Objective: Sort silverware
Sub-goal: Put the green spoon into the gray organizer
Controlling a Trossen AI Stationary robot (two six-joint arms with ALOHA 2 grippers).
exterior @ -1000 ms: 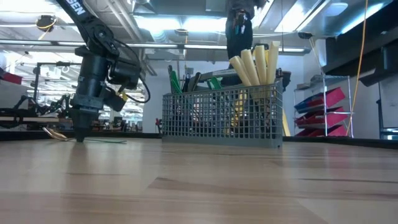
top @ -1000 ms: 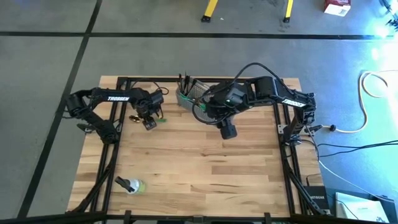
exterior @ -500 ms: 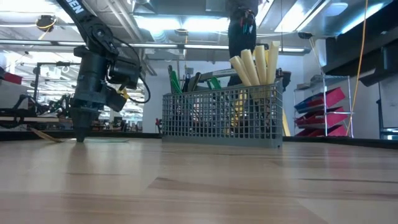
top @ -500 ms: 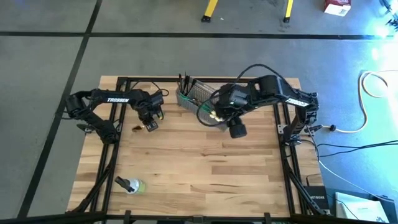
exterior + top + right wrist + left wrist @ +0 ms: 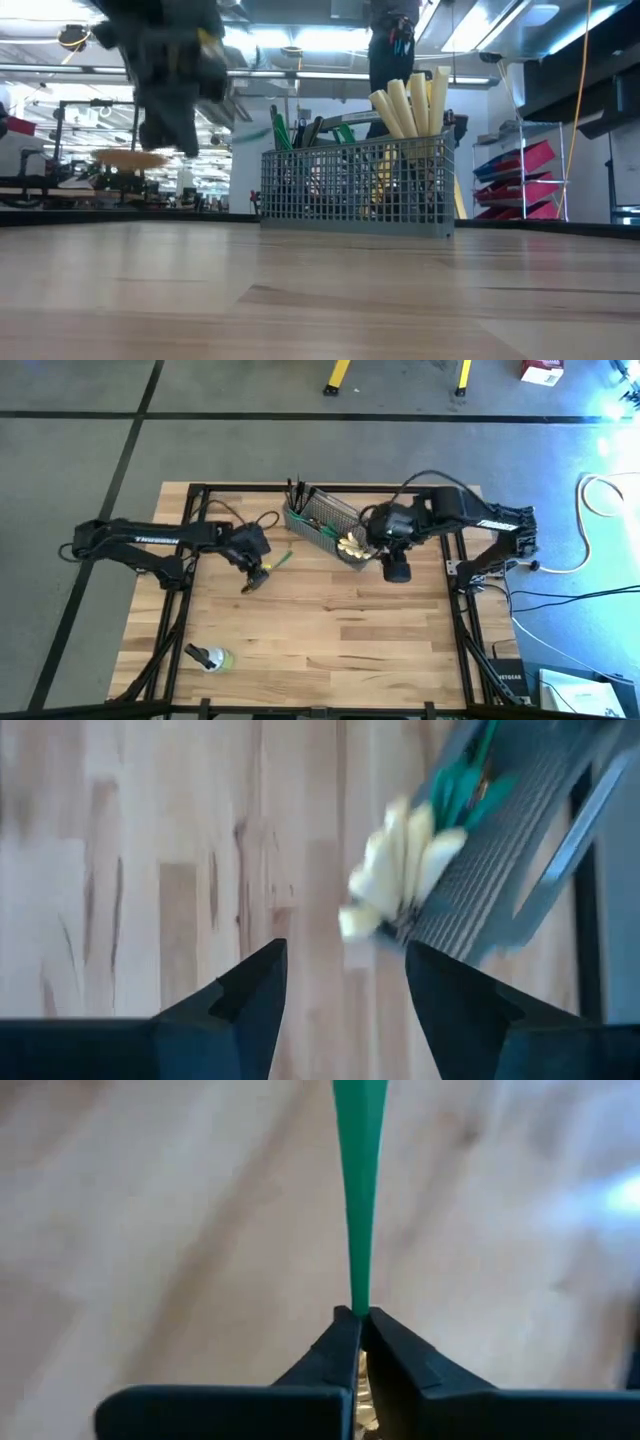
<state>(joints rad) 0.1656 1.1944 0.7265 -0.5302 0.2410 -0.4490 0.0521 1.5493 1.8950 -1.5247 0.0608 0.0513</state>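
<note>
Left gripper [image 5: 358, 1330] clamped shut on gold spoon [image 5: 128, 158] with green strip [image 5: 359, 1190] protruding ahead, raised clear for carrying toward table's middle. Right gripper [image 5: 345, 985] spread open, empty, beside basket.

A: Bright ceiling lights [image 5: 290, 40] wash the low view's top; the left arm [image 5: 170, 70] smears with motion blur.

B: The high view glares blue at upper right; the basket [image 5: 520, 870] blurs in the right wrist view.

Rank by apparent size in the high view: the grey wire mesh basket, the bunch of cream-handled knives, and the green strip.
1. Grey wire mesh basket, largest.
2. Bunch of cream-handled knives.
3. Green strip, smallest.
</note>
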